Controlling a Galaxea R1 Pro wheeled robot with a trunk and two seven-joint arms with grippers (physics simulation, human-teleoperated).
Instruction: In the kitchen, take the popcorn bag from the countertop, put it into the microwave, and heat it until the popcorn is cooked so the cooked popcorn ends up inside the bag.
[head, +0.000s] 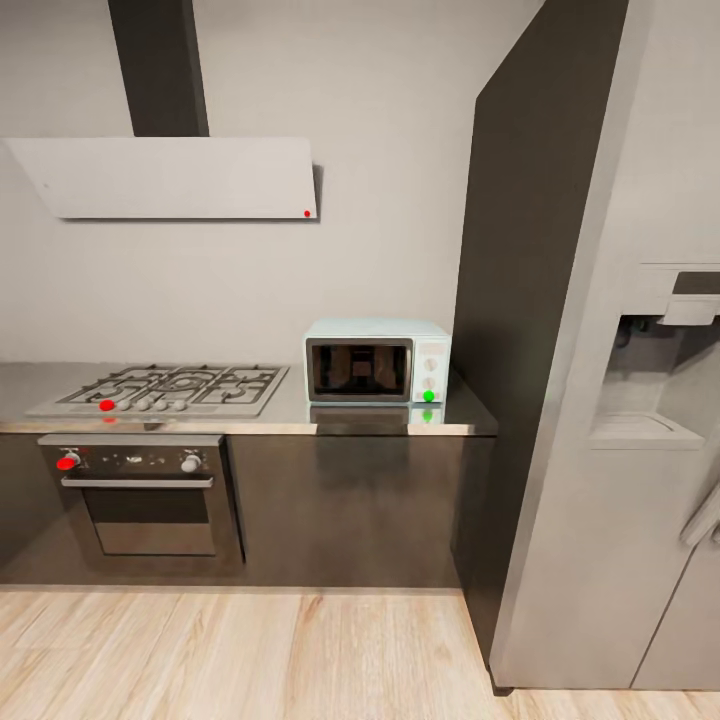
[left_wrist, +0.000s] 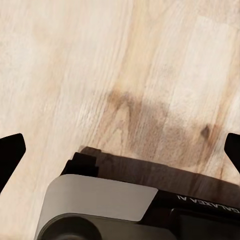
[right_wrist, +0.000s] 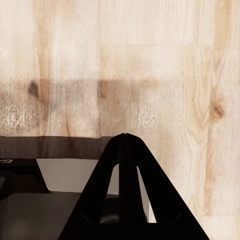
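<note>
The pale blue microwave (head: 377, 362) stands on the grey countertop (head: 390, 426), close to the tall dark panel at the right. Its dark glass door is closed and its round light (head: 429, 396) glows green. What lies behind the glass is too dim to tell. The popcorn bag and the popcorn are out of view. My left gripper (left_wrist: 120, 150) hangs open over the wood floor, with its fingertips (left_wrist: 11, 152) far apart. My right gripper (right_wrist: 125, 136) is shut with nothing between its fingers, and it also points at the floor.
A gas hob (head: 170, 388) sits left of the microwave, above a black oven (head: 140, 495), with a white slanted hood (head: 175, 178) overhead. A tall dark panel (head: 520, 300) and a steel fridge (head: 620, 420) stand at the right. Light wood floor (head: 250, 650) lies before the cabinets.
</note>
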